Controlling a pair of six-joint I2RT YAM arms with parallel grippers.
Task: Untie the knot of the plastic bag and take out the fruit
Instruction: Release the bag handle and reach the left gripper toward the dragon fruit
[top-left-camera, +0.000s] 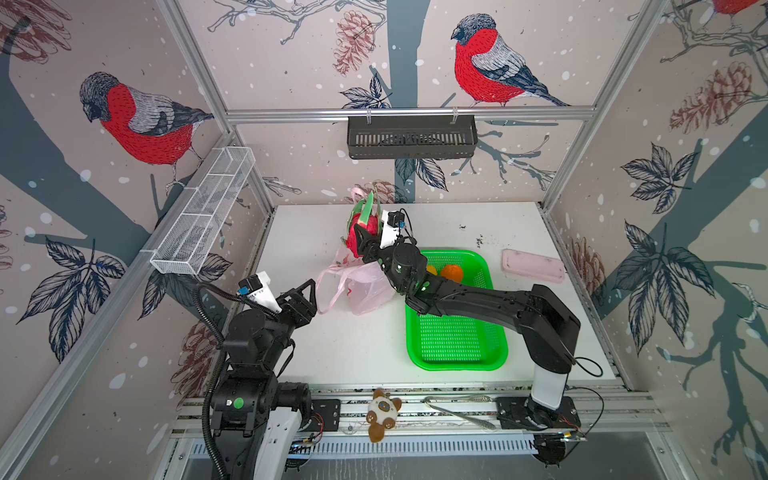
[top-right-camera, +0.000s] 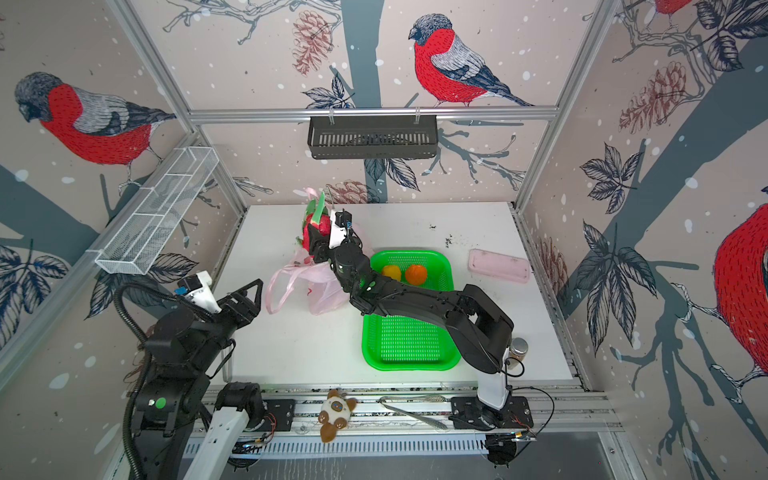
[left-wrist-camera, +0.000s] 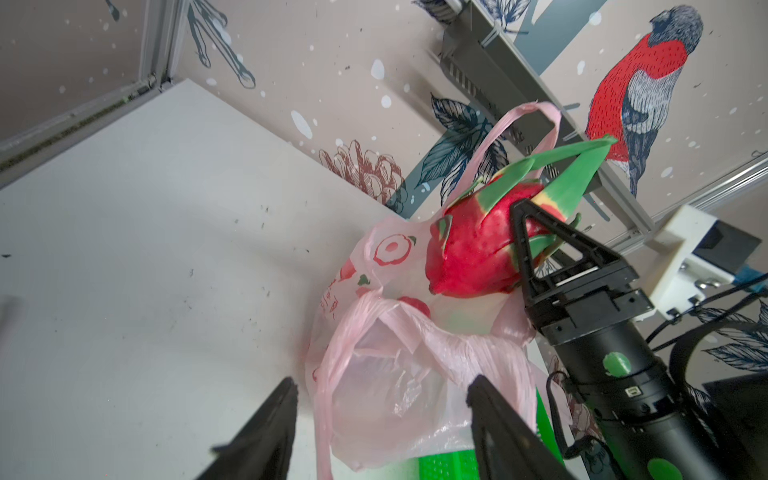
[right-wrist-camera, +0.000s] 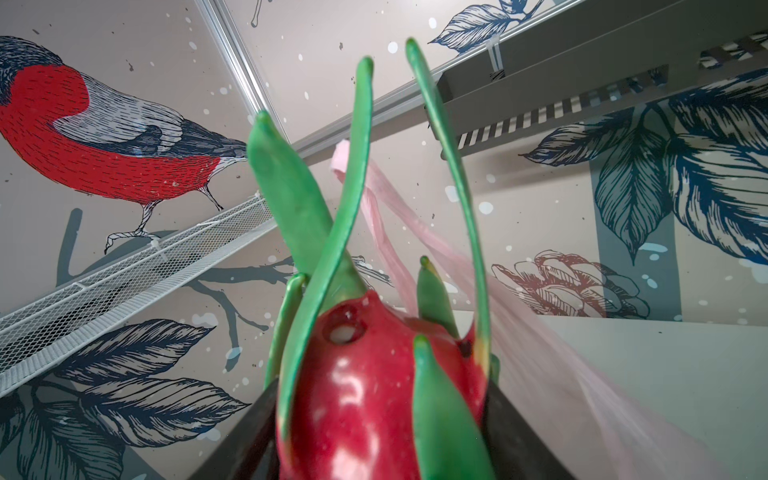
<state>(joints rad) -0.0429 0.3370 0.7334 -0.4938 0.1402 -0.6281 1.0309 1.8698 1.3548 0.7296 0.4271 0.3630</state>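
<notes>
Right pincer (right-wrist-camera: 380, 432) is clenched on a dragon fruit (left-wrist-camera: 469, 253), which is held raised above the open pink plastic bag (top-left-camera: 365, 286). The left pincer (left-wrist-camera: 384, 382) is spread wide, with nothing in it, just beside a loose handle (left-wrist-camera: 322, 415). A yellow ball (top-right-camera: 391, 272) and an orange ball (top-right-camera: 415, 274) are seen in the green basket (top-left-camera: 494, 345) beside the bag.

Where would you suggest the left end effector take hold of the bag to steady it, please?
Grip the slack handle loop of the bag, coming from the left: it hangs out as a thin strip clear of the body, facing the open left end effector.
</notes>
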